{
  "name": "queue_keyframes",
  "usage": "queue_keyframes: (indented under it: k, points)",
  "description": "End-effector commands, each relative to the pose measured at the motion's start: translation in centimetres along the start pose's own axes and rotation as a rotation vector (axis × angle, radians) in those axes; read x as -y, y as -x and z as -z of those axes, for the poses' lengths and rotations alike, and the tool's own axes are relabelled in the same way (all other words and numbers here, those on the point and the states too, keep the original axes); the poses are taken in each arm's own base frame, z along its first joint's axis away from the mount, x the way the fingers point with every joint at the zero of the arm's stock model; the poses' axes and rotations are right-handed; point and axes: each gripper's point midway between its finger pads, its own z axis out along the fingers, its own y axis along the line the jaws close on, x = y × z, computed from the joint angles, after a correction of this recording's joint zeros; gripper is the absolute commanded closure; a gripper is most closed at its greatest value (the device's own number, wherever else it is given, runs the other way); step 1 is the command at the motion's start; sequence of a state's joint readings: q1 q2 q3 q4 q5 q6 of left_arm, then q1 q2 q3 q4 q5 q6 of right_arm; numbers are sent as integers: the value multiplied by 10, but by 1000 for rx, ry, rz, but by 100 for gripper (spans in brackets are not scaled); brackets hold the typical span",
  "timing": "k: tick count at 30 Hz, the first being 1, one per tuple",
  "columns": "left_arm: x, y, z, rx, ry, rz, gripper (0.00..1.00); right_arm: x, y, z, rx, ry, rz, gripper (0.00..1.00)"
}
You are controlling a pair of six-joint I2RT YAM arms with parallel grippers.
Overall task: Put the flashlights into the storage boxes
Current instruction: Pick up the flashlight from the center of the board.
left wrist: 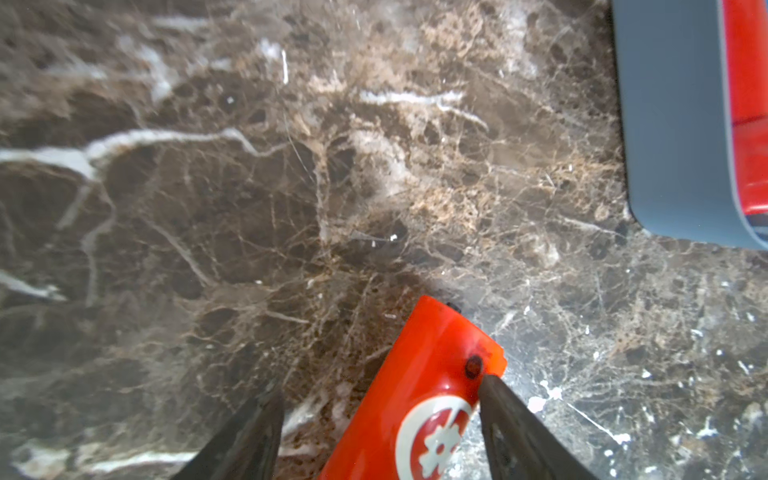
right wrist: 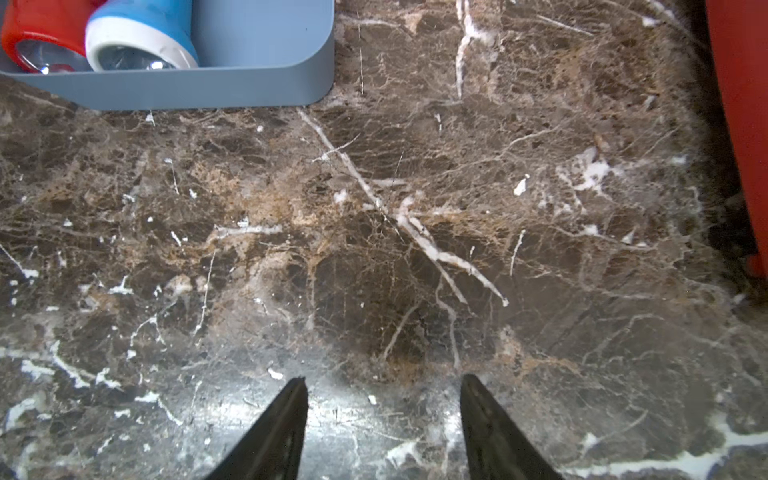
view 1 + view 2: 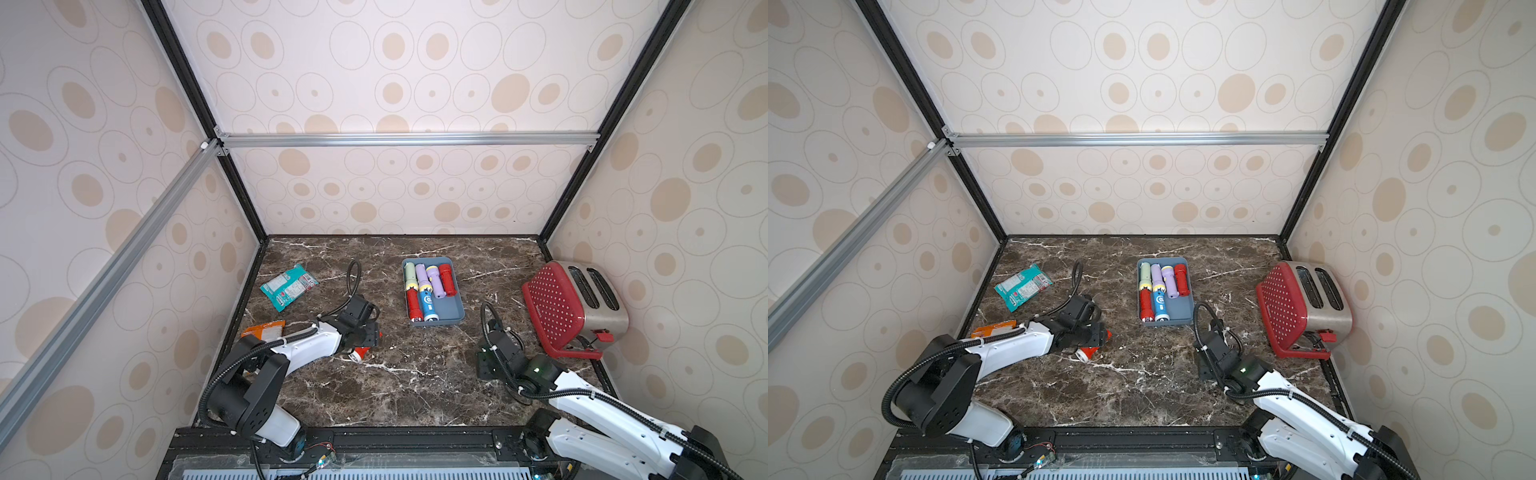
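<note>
A: Where was the loose red flashlight (image 1: pixel 419 374)?
B: Lying on the worktop (image 3: pixel 415 386) between the left fingers (image 1: pixel 511 424), spread, not clamped; six other flashlights (image 3: pixel 428 301) lay in the tray (image 3: pixel 448 308).
A: The right fingers (image 2: pixel 274 428)?
B: Apart, holding nothing, near the tray.

I log one blue-grey tray (image 3: pixel 453 309), shallow, rounded corners, flat on tabletop (image 3: pixel 415 386), six torches lying lengthwise inside, far row pale green torch (image 3: pixel 410 272), lilac torch (image 3: pixel 422 274), second lilac torch (image 3: pixel 436 283), red torch (image 3: pixel 445 279), near row second red torch (image 3: pixel 412 305), blue torch (image 3: pixel 428 305), lenses facing me, third red torch (image 1: pixel 419 386), white round logo, lying outside, well apart
</note>
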State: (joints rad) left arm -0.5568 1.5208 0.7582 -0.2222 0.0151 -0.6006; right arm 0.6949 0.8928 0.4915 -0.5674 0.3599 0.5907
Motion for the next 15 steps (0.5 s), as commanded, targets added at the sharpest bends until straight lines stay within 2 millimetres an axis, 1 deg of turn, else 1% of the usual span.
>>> queue_keyframes:
  k: [1,4,7,11,15]
  points:
    - [3,-6,0,-42,-7,17,19,1,2,-4,-5,-31,0,40]
    - [5,-7,3,-38,-25,23,1,-1,2,-6,-30,-41,12,39]
    - [9,-10,6,-42,-54,25,1,-1,2,-6,-34,-47,15,40]
    - [7,-19,1,-62,-55,18,2,1,3,-2,-3,-30,-3,40]
    - [7,-24,-3,-74,-35,-5,14,3,5,1,31,-17,-18,43]
